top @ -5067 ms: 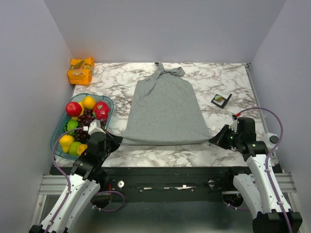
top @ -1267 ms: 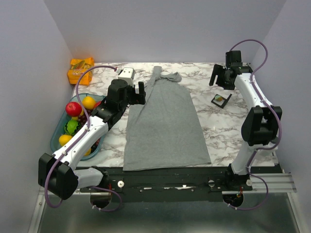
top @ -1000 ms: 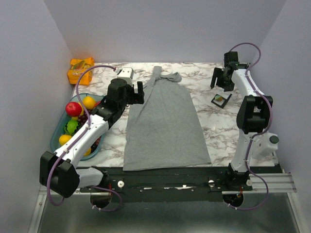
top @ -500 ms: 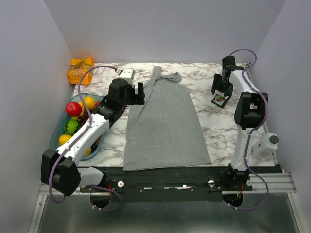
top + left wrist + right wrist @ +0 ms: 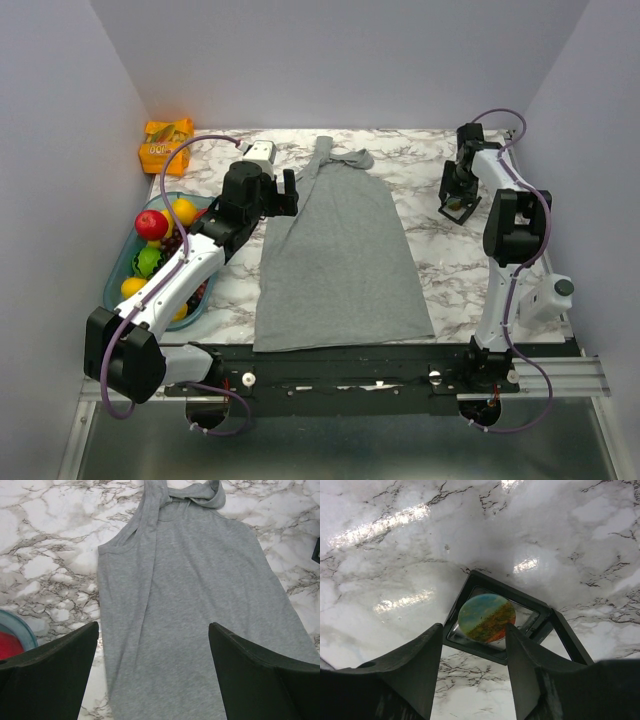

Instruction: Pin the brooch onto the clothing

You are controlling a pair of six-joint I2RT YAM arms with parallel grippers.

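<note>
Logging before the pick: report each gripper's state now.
Left gripper: open, empty, above the tank top.
Right gripper: open, fingers either side of the brooch, not holding it.

Round brooch (image 5: 486,617) in open black case (image 5: 475,650); grey clothing (image 5: 340,250) outspread.

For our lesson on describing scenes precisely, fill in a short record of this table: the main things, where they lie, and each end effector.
Tank top: spread on the marble table, centre
Brooch: in its open black case, right of the top
Left end effector: open, over the top
Right end effector: open, straddling the brooch
</note>
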